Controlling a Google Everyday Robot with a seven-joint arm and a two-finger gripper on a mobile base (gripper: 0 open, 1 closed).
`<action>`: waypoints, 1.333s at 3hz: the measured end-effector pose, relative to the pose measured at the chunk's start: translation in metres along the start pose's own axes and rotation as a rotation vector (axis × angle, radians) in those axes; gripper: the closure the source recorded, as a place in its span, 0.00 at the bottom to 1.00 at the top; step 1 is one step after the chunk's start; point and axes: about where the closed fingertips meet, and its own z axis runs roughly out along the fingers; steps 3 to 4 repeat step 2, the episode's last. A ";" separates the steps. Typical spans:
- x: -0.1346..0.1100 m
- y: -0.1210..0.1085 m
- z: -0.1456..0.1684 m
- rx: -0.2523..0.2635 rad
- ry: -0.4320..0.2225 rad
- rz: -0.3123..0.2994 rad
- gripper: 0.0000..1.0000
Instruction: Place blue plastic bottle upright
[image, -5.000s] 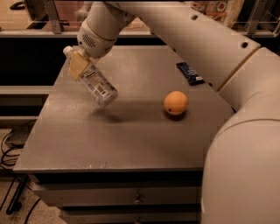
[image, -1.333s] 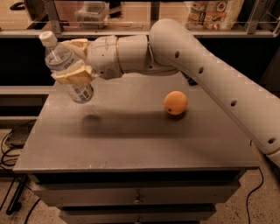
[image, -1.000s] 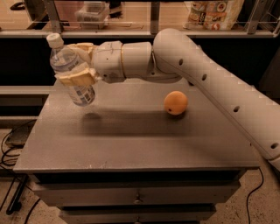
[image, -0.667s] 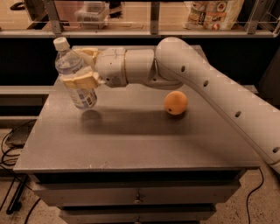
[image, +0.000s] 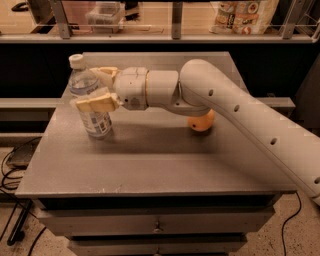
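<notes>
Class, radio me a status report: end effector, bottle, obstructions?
End effector over table's left side in view, open around blue plastic bottle. Bottle nearly upright, cap up, base at table. Orange apart, partly behind arm.

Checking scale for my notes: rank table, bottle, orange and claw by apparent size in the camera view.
Table
Bottle
Claw, open around the bottle over the table's left, and orange, partly hidden behind the arm: too alike to rank

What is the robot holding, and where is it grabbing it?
Nothing now: the gripper is open around the blue plastic bottle's middle, just above the label, with one finger on each side.
</notes>
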 end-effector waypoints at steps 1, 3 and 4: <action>0.000 0.005 -0.003 0.019 -0.001 0.018 0.00; 0.000 0.005 -0.003 0.019 -0.001 0.018 0.00; 0.000 0.005 -0.003 0.019 -0.001 0.018 0.00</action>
